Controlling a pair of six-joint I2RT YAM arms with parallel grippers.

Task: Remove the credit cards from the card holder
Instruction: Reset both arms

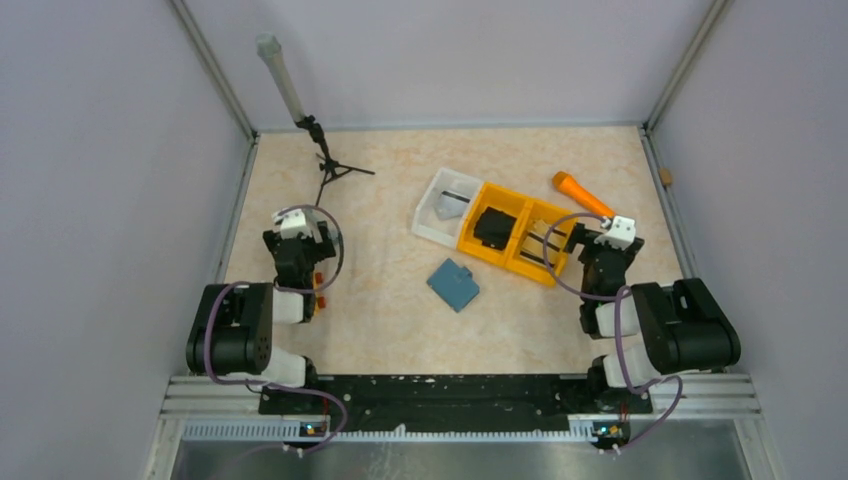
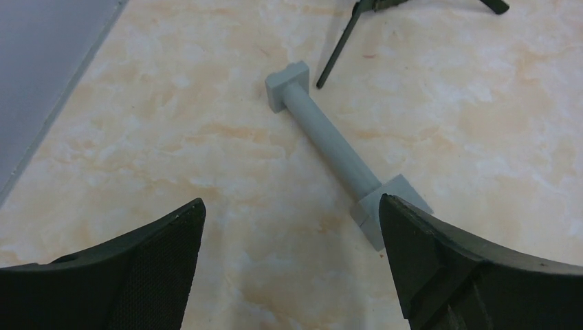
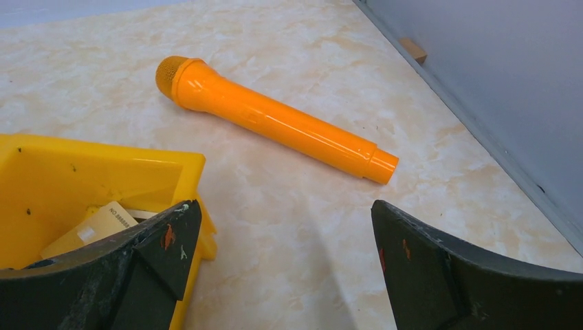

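Note:
The card holder (image 1: 453, 284) is a flat teal-blue rectangle lying on the table just in front of the orange bin, between the two arms. It shows in neither wrist view. No cards show on or beside it. My left gripper (image 1: 297, 232) is open and empty at the left side of the table, far from the holder; its jaws (image 2: 290, 203) stand wide apart over bare table. My right gripper (image 1: 606, 245) is open and empty by the right end of the orange bin; its jaws (image 3: 284, 206) stand wide apart over bare table.
An orange divided bin (image 1: 510, 235) and a white tray (image 1: 445, 205) sit side by side behind the holder. A beige card (image 3: 96, 227) lies in the bin. An orange toy microphone (image 3: 275, 120) lies right of it. A grey rod with square ends (image 2: 330, 144) and a black tripod (image 1: 335, 170) are ahead of the left gripper.

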